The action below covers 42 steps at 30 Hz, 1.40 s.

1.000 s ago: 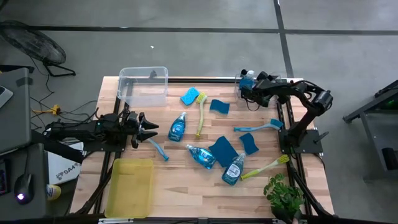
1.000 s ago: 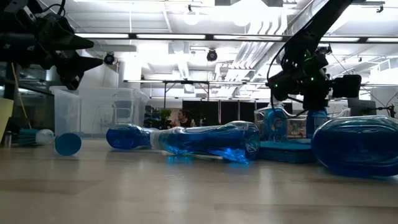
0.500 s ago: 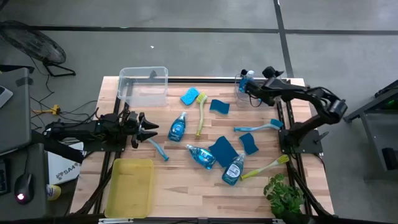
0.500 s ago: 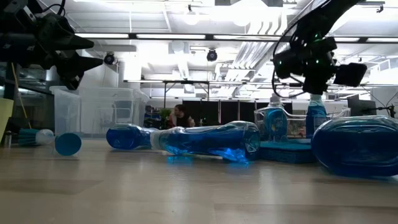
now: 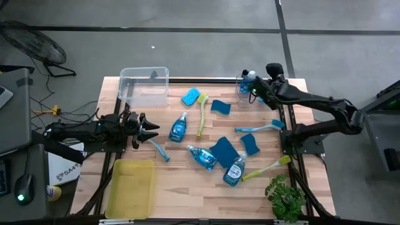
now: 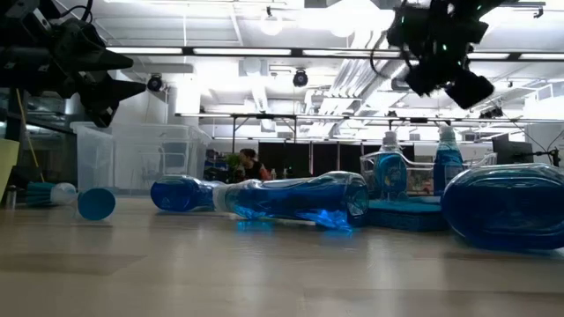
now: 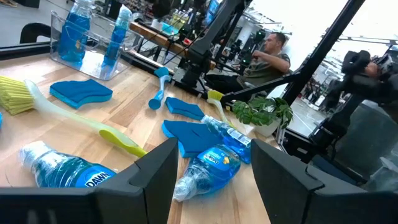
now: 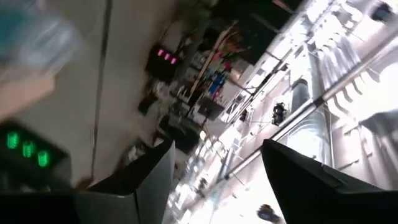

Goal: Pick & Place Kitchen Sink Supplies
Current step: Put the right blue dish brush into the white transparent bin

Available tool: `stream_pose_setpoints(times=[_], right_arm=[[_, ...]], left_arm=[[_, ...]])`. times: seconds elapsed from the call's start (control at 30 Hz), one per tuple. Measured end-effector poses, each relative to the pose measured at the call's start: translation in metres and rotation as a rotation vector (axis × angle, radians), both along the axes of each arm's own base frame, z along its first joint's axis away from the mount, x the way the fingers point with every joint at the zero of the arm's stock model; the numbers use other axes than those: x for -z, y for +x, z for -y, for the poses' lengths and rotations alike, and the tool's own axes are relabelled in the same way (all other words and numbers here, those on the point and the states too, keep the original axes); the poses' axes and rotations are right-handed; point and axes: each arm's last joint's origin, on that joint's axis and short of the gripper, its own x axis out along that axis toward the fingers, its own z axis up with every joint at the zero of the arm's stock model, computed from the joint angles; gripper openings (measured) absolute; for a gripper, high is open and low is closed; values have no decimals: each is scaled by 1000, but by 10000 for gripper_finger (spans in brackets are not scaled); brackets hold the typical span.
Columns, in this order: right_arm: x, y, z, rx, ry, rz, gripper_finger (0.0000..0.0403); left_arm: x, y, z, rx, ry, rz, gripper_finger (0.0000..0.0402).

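Raised and emptied since the earlier frame, the right hand (image 5: 255, 87) hangs with fingers spread above the small clear bin (image 5: 245, 91) at the far right of the bench (image 5: 187, 194), where two soap bottles (image 6: 448, 160) stand upright. Left hand (image 5: 149, 129), fingers spread, waits well left of that bin, nearer the large clear bin (image 5: 145, 87); sponges (image 5: 224, 150), brushes (image 5: 201, 114) and bottles (image 5: 179, 127) lie on the bench between them.

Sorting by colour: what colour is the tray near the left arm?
Yellow; the tray shows best in the high view.
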Motion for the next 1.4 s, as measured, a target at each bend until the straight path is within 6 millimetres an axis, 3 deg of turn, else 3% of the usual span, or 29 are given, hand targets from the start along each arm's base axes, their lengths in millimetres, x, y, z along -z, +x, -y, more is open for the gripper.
stream_pose_setpoints(times=[0.23,0.43,0.67,0.83,0.97,1.07,1.27,1.4], right_arm=[[-28,17,-20,-132,-141,311,236],[-39,34,-42,-301,-154,632,236],[-38,48,-71,-494,-11,905,236],[-27,51,-84,-562,245,1062,236],[-19,52,-86,-516,590,1302,236],[-14,52,-86,-454,818,1388,236],[-9,38,-83,-218,1032,1312,235],[-10,31,-81,-67,1057,1194,235]], left_arm=[[0,0,0,0,0,0,197],[0,0,0,0,0,0,197],[0,0,0,0,0,0,197],[0,0,0,0,-1,0,197],[0,0,0,0,-4,0,197],[0,0,0,0,-4,0,197],[0,0,0,0,-23,0,197],[0,0,0,0,-26,0,197]])
